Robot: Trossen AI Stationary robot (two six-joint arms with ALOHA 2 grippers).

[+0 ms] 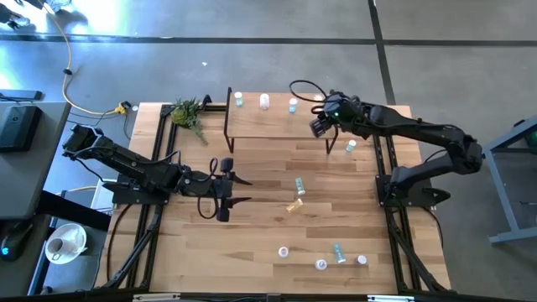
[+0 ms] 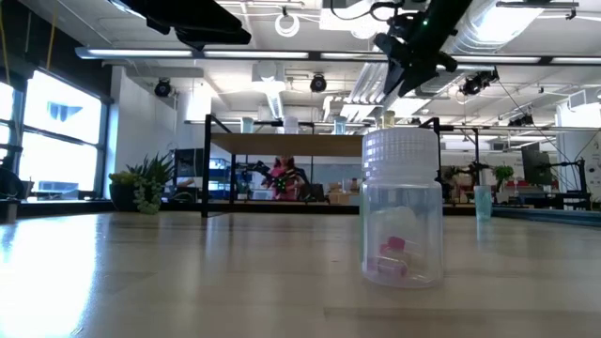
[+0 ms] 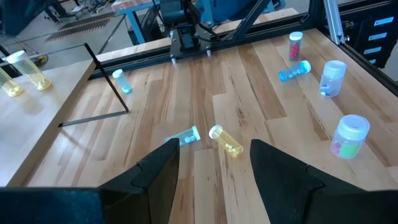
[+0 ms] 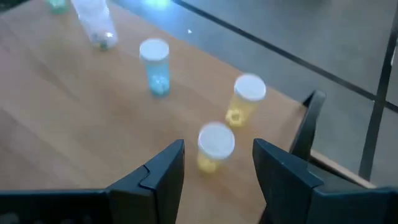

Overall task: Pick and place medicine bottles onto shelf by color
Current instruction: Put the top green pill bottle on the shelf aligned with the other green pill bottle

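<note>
High view from above: a slatted wooden table (image 1: pixel 252 226) holds a small raised shelf (image 1: pixel 277 126) at its far edge. The right gripper (image 1: pixel 320 126) hovers over the shelf's right end, its fingers spread apart and empty. From the right wrist view, two yellow bottles (image 4: pixel 216 146) stand upright on the shelf just in front of those fingers, with a blue bottle (image 4: pixel 155 66) beyond them and a clear one farther along, near a teal one at the edge of view. The left gripper (image 1: pixel 238 190) hovers high near the table's middle, fingers open, holding nothing. Just ahead of it, in the left wrist view, a yellow bottle (image 3: pixel 226 140) and a light blue bottle (image 3: pixel 185 135) lie on their sides. More bottles sit near the table's front edge. A small green plant (image 1: pixel 190 112) lies beside the shelf's left end.
</note>
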